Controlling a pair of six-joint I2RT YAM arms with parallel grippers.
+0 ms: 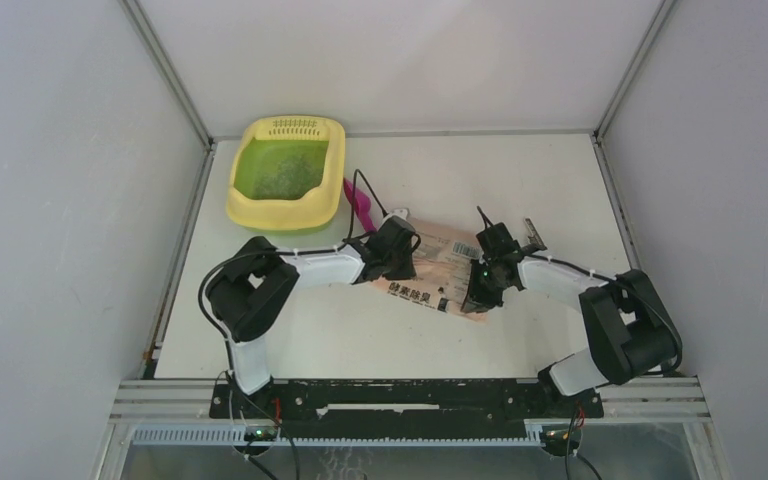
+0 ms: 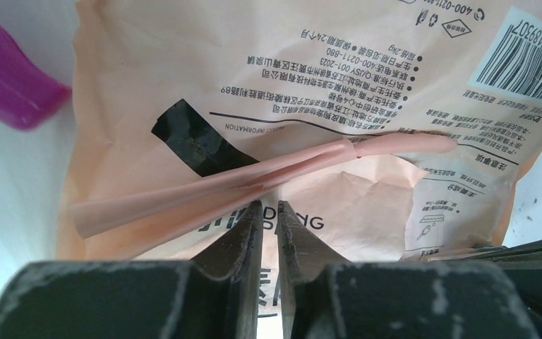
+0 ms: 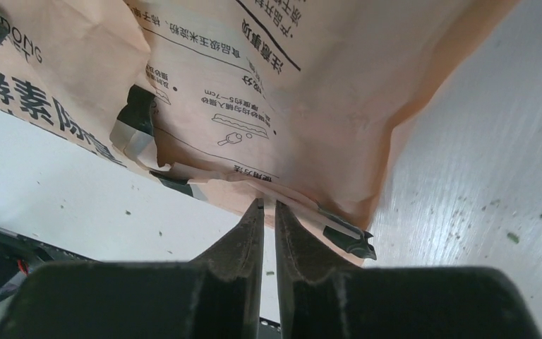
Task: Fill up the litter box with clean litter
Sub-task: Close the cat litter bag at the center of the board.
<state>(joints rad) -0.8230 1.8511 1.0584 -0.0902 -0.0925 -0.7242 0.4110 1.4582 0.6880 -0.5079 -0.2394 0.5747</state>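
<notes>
Pale yellow rounded-rectangular plastic litter box (image 1: 282, 214) sits at the far left corner of the white tabletop (image 1: 560, 190), its slotted grille (image 1: 295, 128) at the far end. Its green inner floor carries a thin speckled layer of dark grey-green clean litter (image 1: 282, 168). A magenta plastic scoop (image 1: 361, 206) lies just beside the box's near right corner. Near the middle of the tabletop is a peach-pink printed plastic bag (image 1: 441, 266), crumpled, black print and a barcode on it; whether anything is inside cannot be told. Both arms reach inward from the near edge, elbows bent outward, wrists meeting at the bag. The left gripper (image 2: 269, 212) is at the bag's left end, its jaws drawn almost together and resting over the film just under a folded pink seam. The right gripper (image 3: 269, 209) is at the bag's right end, jaws likewise nearly closed and over the bag's lower edge. A few stray green granules (image 3: 512, 237) dot the tabletop beside it.
</notes>
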